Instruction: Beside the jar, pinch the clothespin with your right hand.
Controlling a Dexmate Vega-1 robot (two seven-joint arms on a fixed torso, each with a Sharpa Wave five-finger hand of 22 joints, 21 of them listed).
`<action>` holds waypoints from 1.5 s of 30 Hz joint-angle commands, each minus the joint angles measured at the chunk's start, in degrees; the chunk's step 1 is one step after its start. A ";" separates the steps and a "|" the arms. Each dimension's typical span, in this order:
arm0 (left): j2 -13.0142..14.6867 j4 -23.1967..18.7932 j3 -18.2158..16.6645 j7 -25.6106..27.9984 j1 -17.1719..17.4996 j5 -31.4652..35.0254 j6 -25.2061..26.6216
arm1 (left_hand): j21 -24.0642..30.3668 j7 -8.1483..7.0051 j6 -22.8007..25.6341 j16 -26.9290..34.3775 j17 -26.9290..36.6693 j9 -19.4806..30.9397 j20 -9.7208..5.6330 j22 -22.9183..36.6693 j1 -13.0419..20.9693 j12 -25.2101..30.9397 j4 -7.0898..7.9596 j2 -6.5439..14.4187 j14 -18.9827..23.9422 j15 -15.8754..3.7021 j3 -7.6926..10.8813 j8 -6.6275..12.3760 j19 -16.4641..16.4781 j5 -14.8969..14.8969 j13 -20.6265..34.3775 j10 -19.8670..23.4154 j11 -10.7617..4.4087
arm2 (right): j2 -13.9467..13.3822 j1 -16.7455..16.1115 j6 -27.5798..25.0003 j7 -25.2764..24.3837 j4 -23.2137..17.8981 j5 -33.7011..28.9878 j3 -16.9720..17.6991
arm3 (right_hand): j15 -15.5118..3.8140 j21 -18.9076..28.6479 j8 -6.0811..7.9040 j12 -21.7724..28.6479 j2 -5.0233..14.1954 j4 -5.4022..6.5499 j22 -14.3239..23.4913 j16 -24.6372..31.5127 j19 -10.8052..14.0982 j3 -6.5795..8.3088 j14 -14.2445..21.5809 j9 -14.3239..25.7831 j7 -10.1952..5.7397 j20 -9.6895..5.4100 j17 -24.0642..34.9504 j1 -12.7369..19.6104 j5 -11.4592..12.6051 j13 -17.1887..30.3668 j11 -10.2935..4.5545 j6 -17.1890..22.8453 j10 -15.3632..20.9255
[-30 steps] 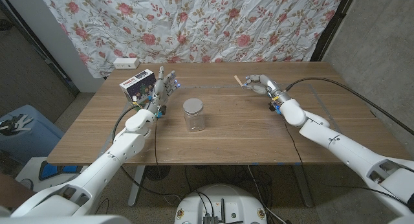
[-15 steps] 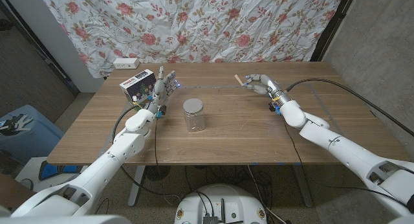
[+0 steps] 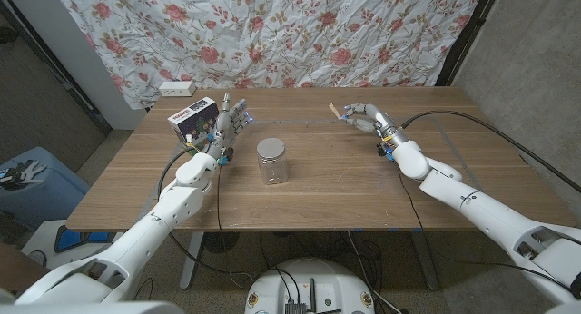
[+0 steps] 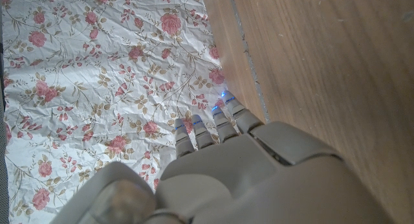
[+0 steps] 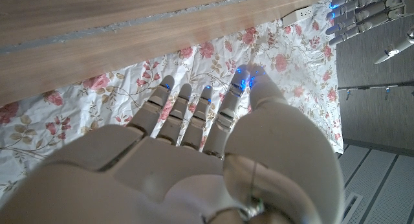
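Right hand (image 3: 365, 120): fingers curled around the clothespin (image 3: 336, 112), which pokes out toward the table's far edge, well away from the jar
Left hand (image 3: 227, 123): standing upright, fingers spread, holding nothing
Jar (image 3: 271, 161): mid-table, lid on, nearer the left hand
Box (image 3: 193, 118): just left of the left hand
Table (image 3: 345, 182): wood

Clear jar (image 3: 271, 161), matt wooden table (image 3: 327, 187)

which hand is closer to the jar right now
Left. The left hand stands just beside the jar, toward the table's left. The right hand, holding the clothespin, is farther off, toward the back right.
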 commanded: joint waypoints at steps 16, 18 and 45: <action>-0.02 0.00 -0.01 0.03 0.01 0.00 0.01 | 0.41 -0.50 0.03 0.29 0.21 0.28 -0.07 0.14 0.04 0.36 0.33 0.62 0.48 -0.37 0.01 0.36 0.36 0.23 0.12 0.20 -0.48 | 0.29 1.36 -0.67 2.09 0.46 -0.09 -0.70 | -4.02 -0.22 -1.30 -0.90 -0.04 0.20 0.08 0.00 0.50 -0.80 -0.73 0.10 -1.50 0.14 0.20 -0.08 -0.41 0.15 0.74 -0.37 -1.61; -0.01 -0.01 -0.01 0.04 0.01 0.01 0.02 | 0.42 -0.50 0.03 0.29 0.21 0.28 -0.05 0.14 0.04 0.35 0.33 0.62 0.49 -0.38 0.01 0.36 0.38 0.23 0.12 0.18 -0.51 | 0.36 1.48 -0.72 2.18 0.55 -0.10 -0.77 | -3.83 -0.23 -1.47 -0.99 -0.15 0.17 0.08 -0.05 0.50 -0.89 -0.84 0.10 -1.37 0.17 0.19 -0.05 -0.40 0.15 0.92 -0.72 -1.80; 0.02 0.01 0.00 -0.09 0.00 -0.03 0.03 | 0.40 -0.50 0.03 0.29 0.21 0.28 -0.03 0.14 0.04 0.31 0.33 0.62 0.50 -0.42 0.00 0.36 0.33 0.23 0.12 0.07 -0.39 | -0.60 1.43 -1.24 4.16 -0.26 0.82 -0.72 | -2.98 -0.40 -3.46 -1.80 -0.57 0.73 0.09 -0.42 0.16 -2.05 -1.56 0.25 -1.38 0.50 0.16 -1.00 -0.31 0.18 1.56 -4.45 -3.60</action>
